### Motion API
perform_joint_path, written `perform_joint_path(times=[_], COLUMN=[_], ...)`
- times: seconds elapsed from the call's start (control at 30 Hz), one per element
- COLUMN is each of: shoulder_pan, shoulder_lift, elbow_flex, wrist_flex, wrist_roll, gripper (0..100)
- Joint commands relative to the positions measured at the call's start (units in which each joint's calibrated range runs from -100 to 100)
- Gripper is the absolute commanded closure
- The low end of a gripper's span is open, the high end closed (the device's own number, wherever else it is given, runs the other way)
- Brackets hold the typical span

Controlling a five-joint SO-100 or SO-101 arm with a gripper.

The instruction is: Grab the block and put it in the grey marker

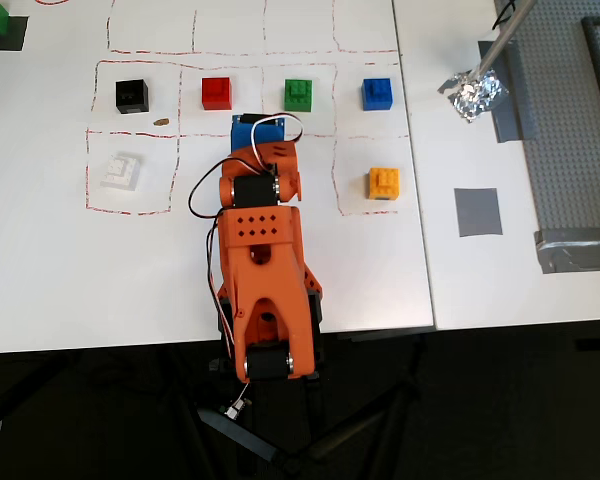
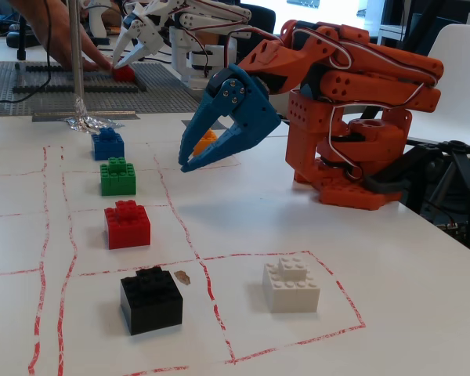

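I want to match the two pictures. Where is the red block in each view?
Overhead view: the red block is in the top row, between the black brick and the green brick.
Fixed view: the red block is left of centre, between the same black brick and green brick.
Shared landmark: the white brick.

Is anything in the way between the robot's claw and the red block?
Nothing visible is. The gripper hangs open above bare table, and the red block sits clear in its own square. The green brick and black brick flank it, off that path.

Orange arm folded low, blue hand point(image 2: 189, 160) slightly parted, empty, pointing down
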Motion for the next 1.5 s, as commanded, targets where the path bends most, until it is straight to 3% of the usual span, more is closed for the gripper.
perform_joint_path(times=[0.0, 0.97, 1.47], shoulder_pan=[1.15, -1.41, -10.24], shoulder_lift=[-0.94, -0.86, 17.93], elbow_flex=[0.81, 0.18, -21.22], wrist_flex=[-0.18, 1.29, 10.76], wrist_roll=[0.49, 1.12, 2.15], gripper=[100, 100, 100])
